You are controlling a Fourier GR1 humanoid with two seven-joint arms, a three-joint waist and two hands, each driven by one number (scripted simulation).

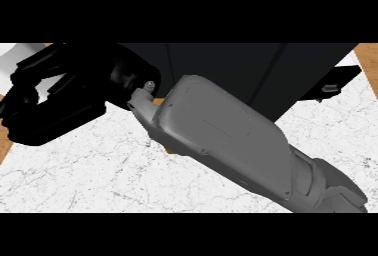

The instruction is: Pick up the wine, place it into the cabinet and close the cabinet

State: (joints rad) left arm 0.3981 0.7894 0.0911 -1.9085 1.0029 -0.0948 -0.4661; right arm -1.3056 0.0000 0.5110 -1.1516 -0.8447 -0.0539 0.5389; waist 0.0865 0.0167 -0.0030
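One right hand [77,107] beside the dark cabinet [221,60], its grip and the cabinet's contents indiscernible.

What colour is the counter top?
The counter top is white with thin grey veins, like marble; the head view shows it best.

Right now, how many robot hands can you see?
1. The right hand is at the upper left, beside the black cabinet, its grey forearm crossing from the lower right. The left hand is out of view.
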